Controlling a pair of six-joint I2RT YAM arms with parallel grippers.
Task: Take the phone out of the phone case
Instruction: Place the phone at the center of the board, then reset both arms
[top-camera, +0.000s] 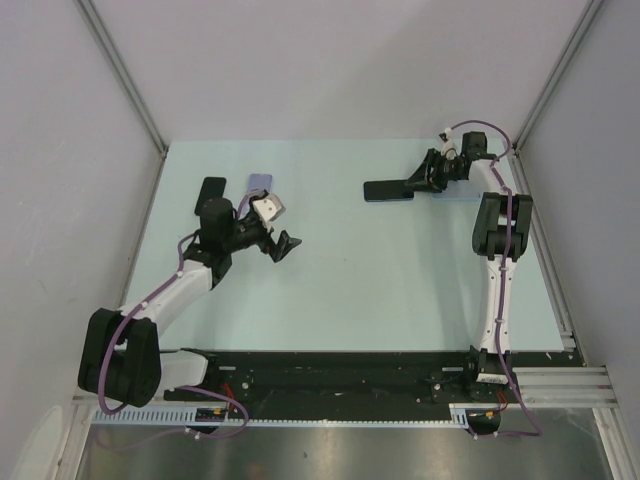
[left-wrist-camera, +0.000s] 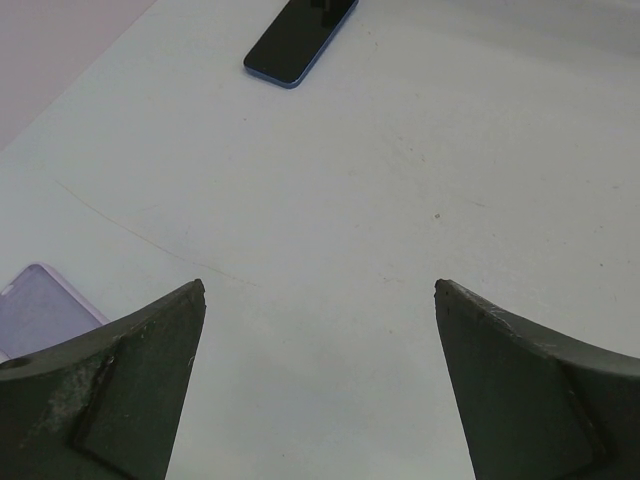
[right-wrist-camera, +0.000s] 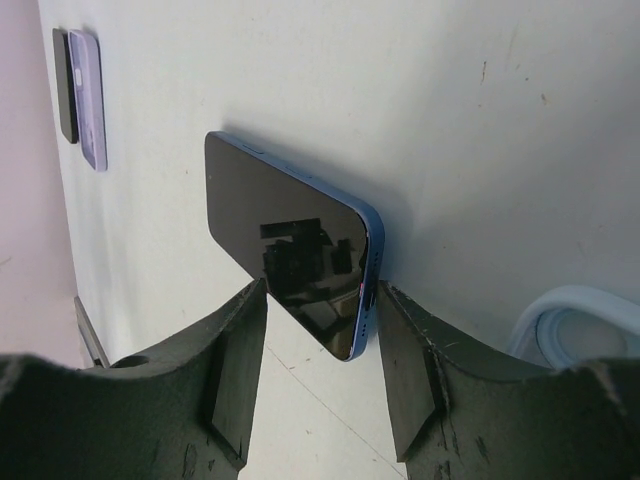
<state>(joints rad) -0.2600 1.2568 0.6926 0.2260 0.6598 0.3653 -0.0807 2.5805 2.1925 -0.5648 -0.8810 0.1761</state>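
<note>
The phone (top-camera: 390, 190) lies flat on the counter (top-camera: 340, 290), out of its case (right-wrist-camera: 575, 305) (a pale rim just beside it). The right pincer (right-wrist-camera: 322, 295) straddles the phone's near end, released, with a sliver of counter showing beside one finger. The left pincer (left-wrist-camera: 320, 290) hangs spread wide, holding nothing.

We log a pale green table (top-camera: 350, 290) with faint scratches and specks on it. At its far left a black flat slab (top-camera: 210, 192) and a lavender flat slab (top-camera: 261, 182) lie side by side, a small gap between them. Grey walls (top-camera: 320, 60) stand around, with metal corner posts (top-camera: 125, 75). A black rail (top-camera: 330, 372) runs along the near edge.
</note>
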